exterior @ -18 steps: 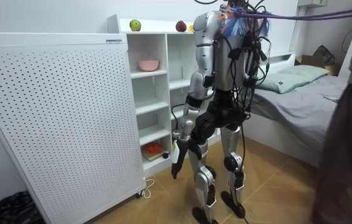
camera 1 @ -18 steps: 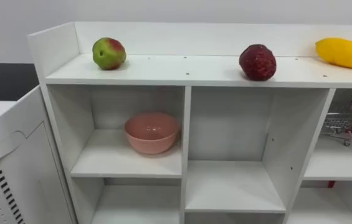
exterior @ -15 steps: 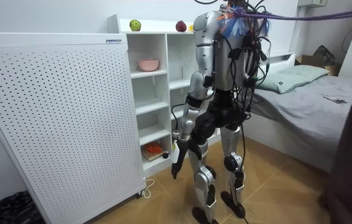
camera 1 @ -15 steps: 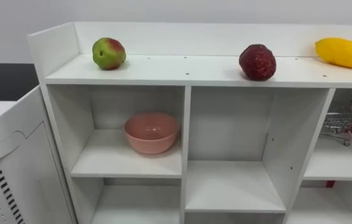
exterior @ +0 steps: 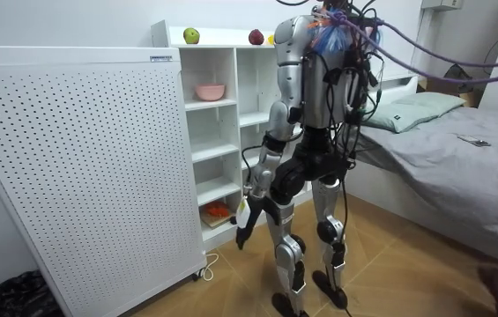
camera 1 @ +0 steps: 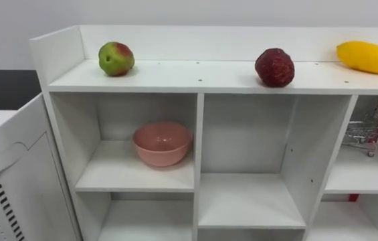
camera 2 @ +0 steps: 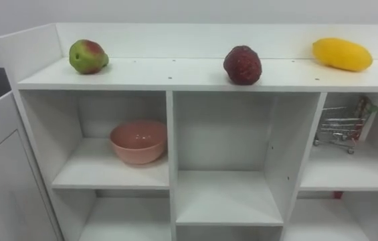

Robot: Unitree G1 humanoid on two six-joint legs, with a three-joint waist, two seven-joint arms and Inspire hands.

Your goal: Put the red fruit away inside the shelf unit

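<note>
On top of the white closet (camera 1: 175, 79) lie three fruits. A green-and-red apple (camera 1: 116, 58) is at the left, a dark red fruit (camera 1: 274, 67) in the middle and a yellow mango (camera 1: 367, 57) at the right. A pink bowl (camera 1: 162, 142) stands in the upper left compartment. In the room view I stand upright facing the closet (exterior: 213, 123). My left hand (exterior: 245, 220) hangs low by my thigh with its fingers relaxed and holds nothing.
A small wire shopping cart (camera 1: 366, 130) sits in the right compartment. A white perforated panel (exterior: 81, 167) stands against the closet's left side. Something orange (exterior: 218, 211) lies on a low shelf. A grey bed (exterior: 442, 150) is to my right.
My left hand has swung a little toward the closet. The person at the room view's right edge has moved almost out of the picture. The eye view has shifted slightly.
</note>
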